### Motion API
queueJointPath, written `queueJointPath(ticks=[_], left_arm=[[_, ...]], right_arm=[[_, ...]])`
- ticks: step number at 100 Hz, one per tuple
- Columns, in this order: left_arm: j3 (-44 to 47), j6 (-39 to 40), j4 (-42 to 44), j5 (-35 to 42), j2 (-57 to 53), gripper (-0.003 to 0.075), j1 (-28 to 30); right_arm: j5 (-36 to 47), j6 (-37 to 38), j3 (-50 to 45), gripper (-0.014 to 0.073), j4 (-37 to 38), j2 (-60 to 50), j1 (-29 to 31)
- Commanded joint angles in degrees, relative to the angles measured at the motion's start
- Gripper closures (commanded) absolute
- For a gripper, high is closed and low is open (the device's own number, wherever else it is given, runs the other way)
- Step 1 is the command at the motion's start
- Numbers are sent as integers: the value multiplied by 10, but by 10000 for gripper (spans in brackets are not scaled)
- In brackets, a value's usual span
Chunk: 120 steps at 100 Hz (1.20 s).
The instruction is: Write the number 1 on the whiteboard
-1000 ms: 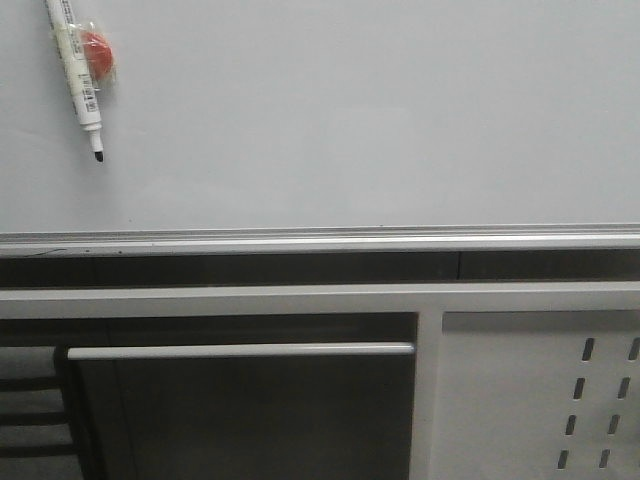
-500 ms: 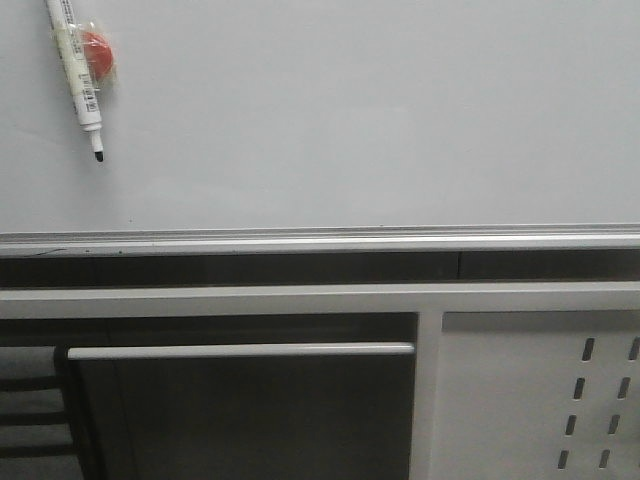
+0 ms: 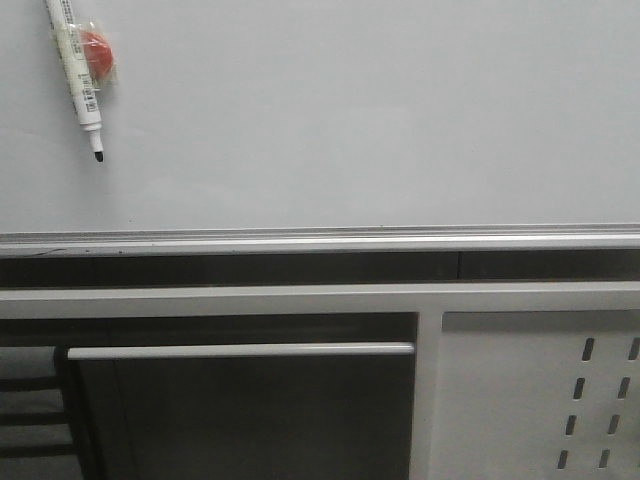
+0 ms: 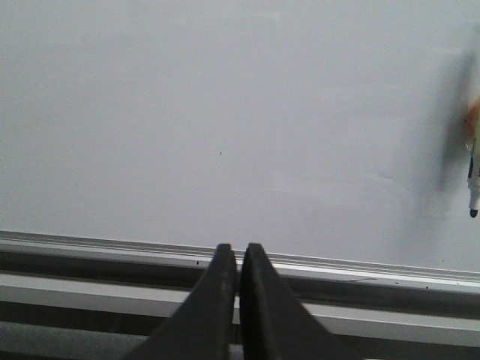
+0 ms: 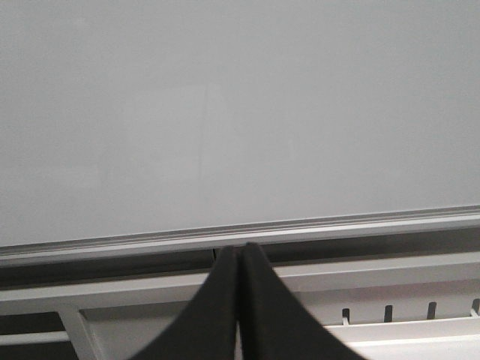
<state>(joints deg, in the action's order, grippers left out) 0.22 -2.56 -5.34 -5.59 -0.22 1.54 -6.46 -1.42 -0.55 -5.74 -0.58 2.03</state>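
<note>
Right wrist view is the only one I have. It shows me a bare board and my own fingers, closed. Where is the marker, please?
Observer: The marker hangs on the whiteboard, at the upper left in the front view, with its black tip pointing down.
Operator: What keeps it there?
Observer: A red round piece sits against its barrel under something clear. It looks like a magnet, but I cannot be sure.
Operator: Is the left gripper holding anything?
Observer: No. The left gripper has its fingers together with nothing between them, and it is well apart from the marker.
</note>
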Motion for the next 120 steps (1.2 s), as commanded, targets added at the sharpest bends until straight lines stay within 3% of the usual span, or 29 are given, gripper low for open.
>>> queueJointPath(ticks=[1,11,23,49,59,71,103,120], left_arm=[[23,5,-7,37,-12,741,-4],[23,5,-15,37,-12,741,-4],[23,5,-96,38,-12,741,-4],[23,5,-325,41,-12,741,-4],[13,5,-410,33,-12,741,-4],[-30,-18,-397,-24,-12,741,-4],[-208,-236,-385,-199,134,741,-4],[-256,-327,-441,-229,225,740,-4]], right_arm=[[51,-3,-15,643,2,-10,2],[52,-3,-15,643,-24,-10,2],[65,-3,-15,643,-104,-10,2],[74,-3,-15,643,-366,-10,2],[45,-3,-3,643,-369,-10,2],[-36,-18,40,643,-348,-6,2],[-217,-78,217,642,-265,158,2],[-240,-103,265,642,-267,232,2]])
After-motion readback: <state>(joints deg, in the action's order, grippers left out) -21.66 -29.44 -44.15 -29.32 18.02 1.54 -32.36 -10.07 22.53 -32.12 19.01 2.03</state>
